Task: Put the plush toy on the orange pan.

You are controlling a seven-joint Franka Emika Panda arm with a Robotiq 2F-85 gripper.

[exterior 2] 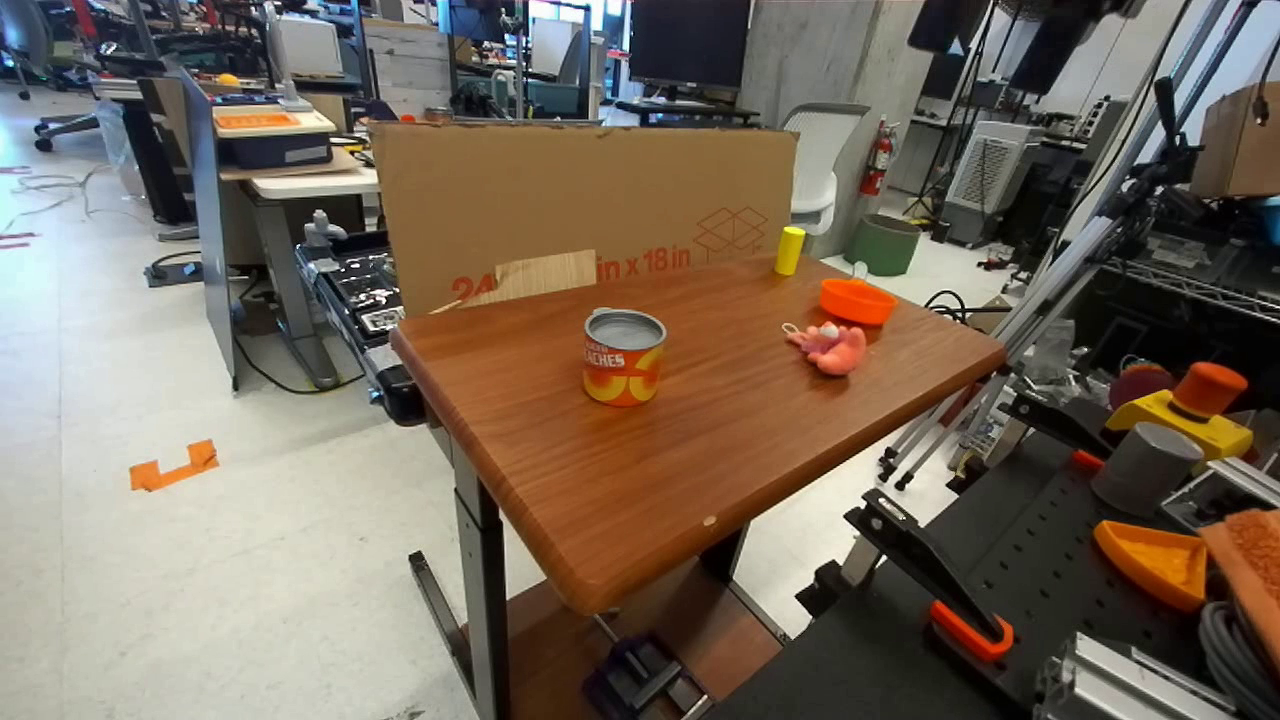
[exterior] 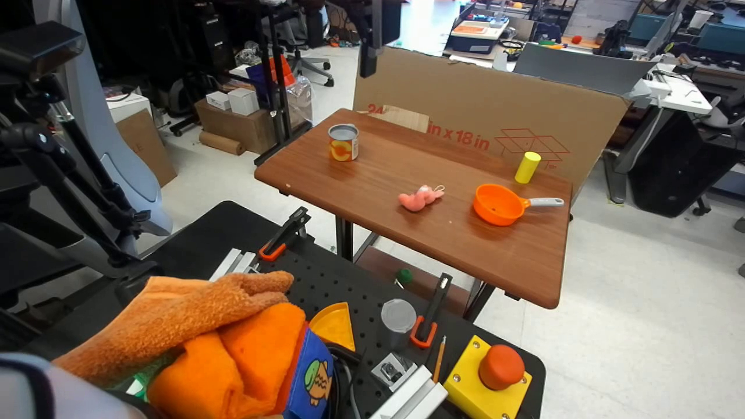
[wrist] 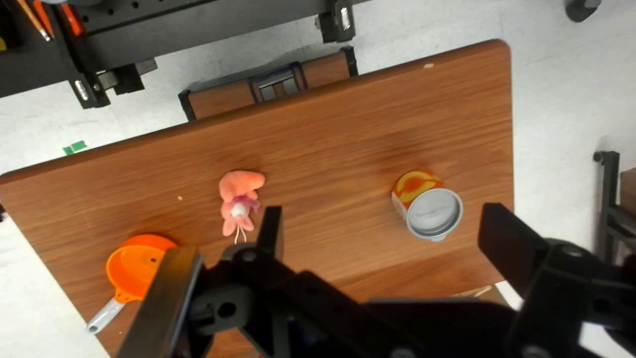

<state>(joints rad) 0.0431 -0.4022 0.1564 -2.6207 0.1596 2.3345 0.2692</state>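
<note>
Jaws spread wide, height unclear; plush toy (exterior: 415, 201) on table (exterior: 378, 174), apart from orange pan (exterior: 499, 207).

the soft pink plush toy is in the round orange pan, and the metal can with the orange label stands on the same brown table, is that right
No: the soft pink plush toy is not in the round orange pan; it lies beside it on the brown table, with a gap between, as an exterior view shows. The metal can does stand on that table.
</note>
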